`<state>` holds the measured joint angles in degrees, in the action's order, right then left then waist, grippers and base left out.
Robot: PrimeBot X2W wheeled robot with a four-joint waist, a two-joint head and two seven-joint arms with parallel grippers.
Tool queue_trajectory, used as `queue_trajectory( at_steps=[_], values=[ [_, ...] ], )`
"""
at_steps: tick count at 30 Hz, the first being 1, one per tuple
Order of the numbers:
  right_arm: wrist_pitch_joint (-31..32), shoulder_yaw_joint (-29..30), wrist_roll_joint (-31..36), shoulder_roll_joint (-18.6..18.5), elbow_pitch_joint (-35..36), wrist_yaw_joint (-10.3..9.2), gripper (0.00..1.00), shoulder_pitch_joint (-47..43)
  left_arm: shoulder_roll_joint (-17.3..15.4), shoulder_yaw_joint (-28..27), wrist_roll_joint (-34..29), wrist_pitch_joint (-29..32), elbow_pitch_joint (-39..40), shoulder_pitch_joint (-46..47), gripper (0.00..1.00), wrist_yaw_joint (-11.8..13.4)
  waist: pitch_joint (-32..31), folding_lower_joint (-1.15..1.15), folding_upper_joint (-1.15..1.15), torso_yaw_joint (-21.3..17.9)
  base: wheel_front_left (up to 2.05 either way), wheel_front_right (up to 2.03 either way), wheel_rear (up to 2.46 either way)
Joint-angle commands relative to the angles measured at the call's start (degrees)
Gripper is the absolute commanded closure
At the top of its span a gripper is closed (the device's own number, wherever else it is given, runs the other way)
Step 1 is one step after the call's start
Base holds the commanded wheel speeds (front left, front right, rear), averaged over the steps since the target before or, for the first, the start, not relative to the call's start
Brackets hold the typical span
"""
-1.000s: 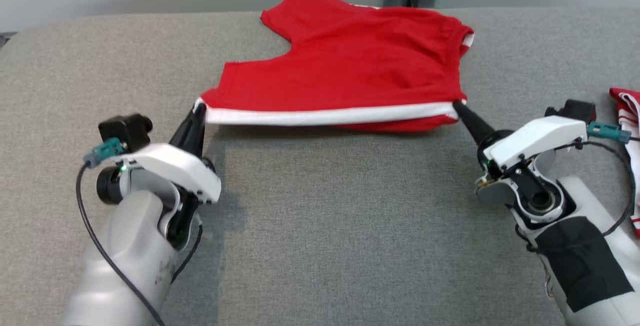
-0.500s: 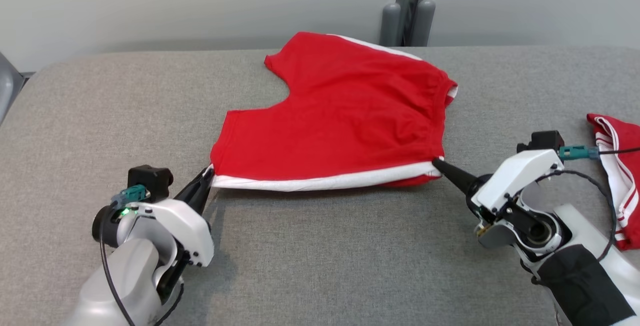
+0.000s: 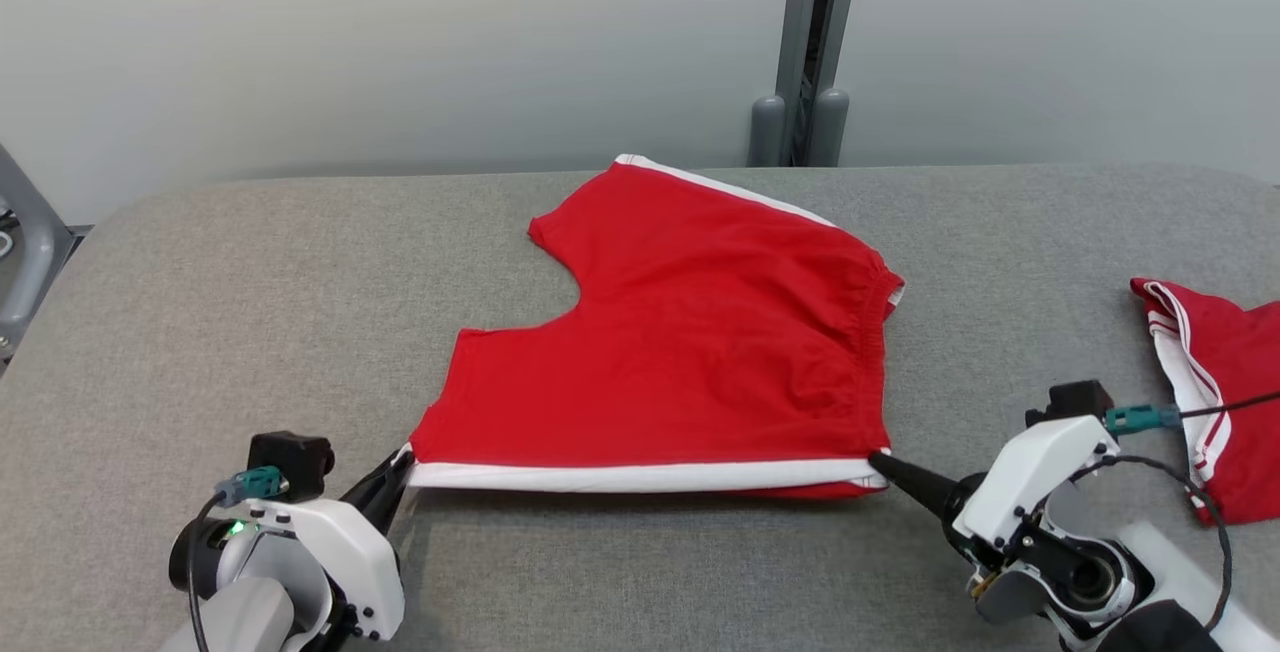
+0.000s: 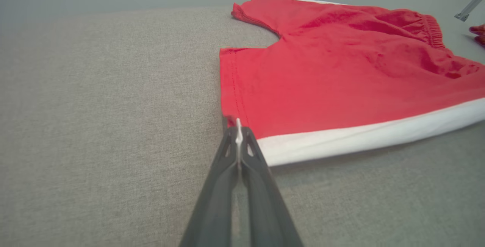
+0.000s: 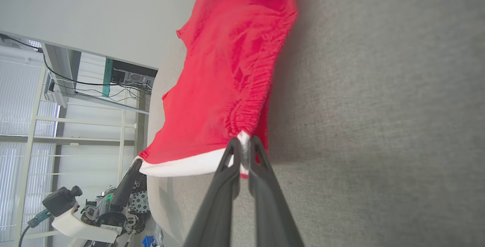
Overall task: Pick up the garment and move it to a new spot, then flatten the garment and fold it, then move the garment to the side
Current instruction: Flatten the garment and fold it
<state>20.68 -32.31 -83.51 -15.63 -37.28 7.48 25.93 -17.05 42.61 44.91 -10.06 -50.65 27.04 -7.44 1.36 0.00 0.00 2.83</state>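
Both arms are low at the near edge of the table (image 3: 250,312), coming in from the two bottom corners of the head view with their fingers aimed inward and a bit away from the robot. The left gripper (image 3: 398,465) points up and right, the right gripper (image 3: 882,462) points up and left, so they kind of face each other across the cloth. Each one is pinched tight on a near corner of the shorts (image 3: 680,352). In the left wrist view a sliver of white trim is squeezed between the fingers, and the right wrist view has the same thing at the waistband corner

Count: two grippers, both clamped on the same shorts. Two red garments in all, the one being held and another red-and-white piece (image 3: 1220,382) lying off at the right edge of the table, well apart. One grey post (image 3: 805,42) behind the table

The shorts sit about mid-table, spread mostly flat. The white side stripe runs along the near edge, stretched straight between the two grippers, and that edge looks slightly lifted since there's a shadow under it. Long axis goes left to right. The gathered waistband is on the right, the leg openings are on the left, and the far leg angles off toward the back wall
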Motion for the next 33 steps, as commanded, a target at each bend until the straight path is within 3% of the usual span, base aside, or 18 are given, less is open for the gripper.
queue_trajectory(
  at_steps=[1,12,25,33],
  values=[
    [0.35,-0.20,-0.42,-0.42,0.46,0.02,1.00,-1.25,-1.02,-0.16,0.17,0.36,0.53,-1.22,1.00,-0.02,-0.55,0.00,0.00,-0.06,0.00,0.00,0.00],
    [2.28,-1.05,-1.57,-2.10,6.81,0.02,1.00,-9.94,-6.67,0.44,1.38,4.20,12.70,-9.53,1.00,2.89,-2.57,0.00,0.00,0.44,0.00,0.00,0.00],
    [6.32,-0.32,-5.06,-5.82,15.37,0.02,1.00,-20.53,-16.00,-0.54,4.21,9.49,34.26,-22.24,1.00,9.89,-3.04,0.00,0.00,0.41,0.00,0.00,0.00],
    [7.07,0.26,-5.77,-7.25,18.32,0.02,1.00,-23.16,-18.88,-2.73,5.98,10.29,42.74,-25.27,1.00,13.91,-2.66,0.00,0.00,0.56,0.00,0.00,0.00]
  ],
)
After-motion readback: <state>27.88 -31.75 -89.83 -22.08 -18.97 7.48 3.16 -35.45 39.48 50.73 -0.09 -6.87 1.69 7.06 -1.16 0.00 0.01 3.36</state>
